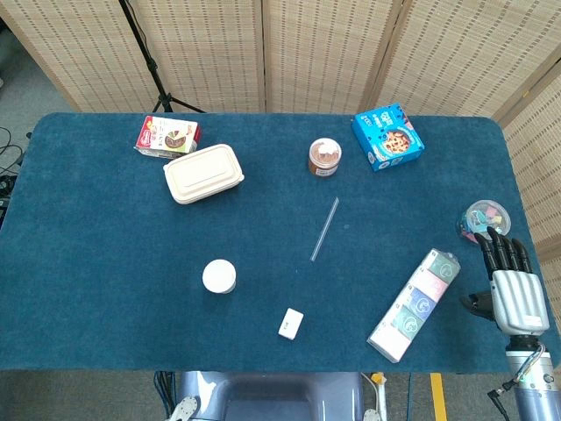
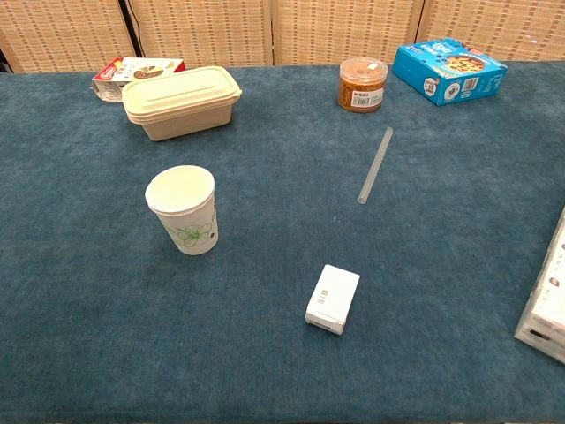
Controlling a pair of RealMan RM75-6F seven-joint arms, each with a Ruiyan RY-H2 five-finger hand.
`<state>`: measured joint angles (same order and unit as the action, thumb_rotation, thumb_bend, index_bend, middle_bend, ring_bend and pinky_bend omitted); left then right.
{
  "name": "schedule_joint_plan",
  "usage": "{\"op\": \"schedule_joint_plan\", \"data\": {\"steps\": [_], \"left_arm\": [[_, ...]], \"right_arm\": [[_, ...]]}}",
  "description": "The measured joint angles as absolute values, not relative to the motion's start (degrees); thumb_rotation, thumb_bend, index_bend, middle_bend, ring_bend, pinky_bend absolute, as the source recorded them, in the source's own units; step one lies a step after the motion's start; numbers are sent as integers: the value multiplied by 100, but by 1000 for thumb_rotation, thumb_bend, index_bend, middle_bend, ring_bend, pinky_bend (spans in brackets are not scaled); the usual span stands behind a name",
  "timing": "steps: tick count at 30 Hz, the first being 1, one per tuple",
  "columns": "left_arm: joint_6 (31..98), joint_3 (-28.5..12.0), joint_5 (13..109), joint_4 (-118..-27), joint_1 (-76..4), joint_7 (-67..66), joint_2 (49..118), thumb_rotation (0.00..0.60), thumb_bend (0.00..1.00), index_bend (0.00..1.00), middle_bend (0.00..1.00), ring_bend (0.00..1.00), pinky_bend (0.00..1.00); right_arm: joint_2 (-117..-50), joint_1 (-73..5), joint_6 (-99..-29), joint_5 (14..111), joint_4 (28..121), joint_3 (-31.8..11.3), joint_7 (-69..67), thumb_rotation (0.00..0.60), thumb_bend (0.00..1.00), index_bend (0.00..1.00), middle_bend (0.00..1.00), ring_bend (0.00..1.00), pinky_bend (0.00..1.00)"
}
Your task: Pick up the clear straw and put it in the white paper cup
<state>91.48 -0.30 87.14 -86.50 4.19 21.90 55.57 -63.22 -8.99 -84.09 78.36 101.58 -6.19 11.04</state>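
The clear straw [image 1: 324, 229] [image 2: 374, 165] lies flat near the middle of the blue table, slanting from upper right to lower left. The white paper cup [image 1: 219, 276] [image 2: 183, 209] stands upright to its left, open mouth up, with a green leaf print on its side. My right hand [image 1: 509, 283] hovers at the table's right edge with its fingers stretched out and apart, holding nothing, well right of the straw. It appears only in the head view. My left hand is in neither view.
A beige lidded food box [image 1: 203, 173], a red snack box [image 1: 167, 136], an orange-lidded jar [image 1: 324, 157] and a blue cookie box [image 1: 387, 136] line the back. A small white box [image 1: 291, 323] lies near the front. A long multipack [image 1: 415, 303] and a round container [image 1: 486, 218] sit near my right hand.
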Motion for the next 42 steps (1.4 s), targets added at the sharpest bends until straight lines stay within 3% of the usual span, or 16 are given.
{"op": "schedule_joint_plan", "data": {"steps": [15, 27, 33, 42], "left_arm": [[9145, 4, 8866, -8787, 368, 2062, 5536, 600, 0, 0, 0, 0, 0], [9024, -29, 8731, -8908, 309, 1868, 5531, 600, 0, 0, 0, 0, 0], [8897, -68, 8593, -8972, 271, 1823, 5515, 600, 0, 0, 0, 0, 0], [8717, -110, 8450, -9077, 192, 1676, 5491, 600, 0, 0, 0, 0, 0]], "right_arm": [[-6141, -889, -8254, 8069, 10093, -558, 905, 600, 0, 49, 0, 0, 0], [-5893, -1969, -7038, 8865, 9675, -713, -701, 600, 0, 120, 0, 0, 0], [-6254, -2852, -6311, 9197, 8974, -900, -1078, 600, 0, 128, 0, 0, 0], [-7212, -3698, -5399, 8310, 8207, -1372, -810, 600, 0, 133, 0, 0, 0]]}}
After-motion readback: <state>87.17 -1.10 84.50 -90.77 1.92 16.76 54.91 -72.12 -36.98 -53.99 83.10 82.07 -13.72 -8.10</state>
